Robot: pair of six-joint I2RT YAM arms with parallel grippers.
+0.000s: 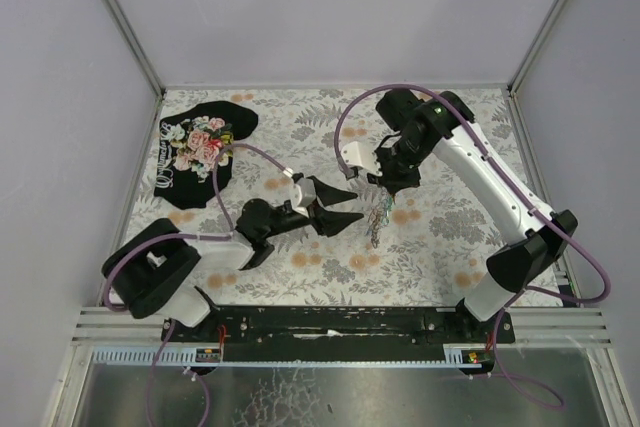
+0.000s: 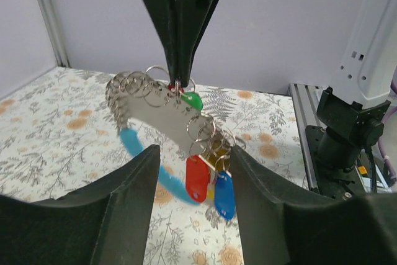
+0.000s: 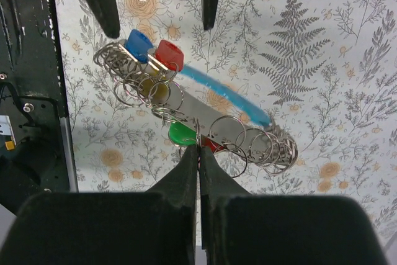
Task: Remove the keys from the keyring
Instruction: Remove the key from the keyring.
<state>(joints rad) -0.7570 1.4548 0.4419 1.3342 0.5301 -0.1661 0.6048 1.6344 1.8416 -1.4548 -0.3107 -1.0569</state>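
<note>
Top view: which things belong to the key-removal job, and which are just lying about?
Job:
keys, hanging in a bunch
keyring, pinched in the shut right claw
left claw, open, at the keys

Lying about:
black floral cloth, far-left corner of the table
</note>
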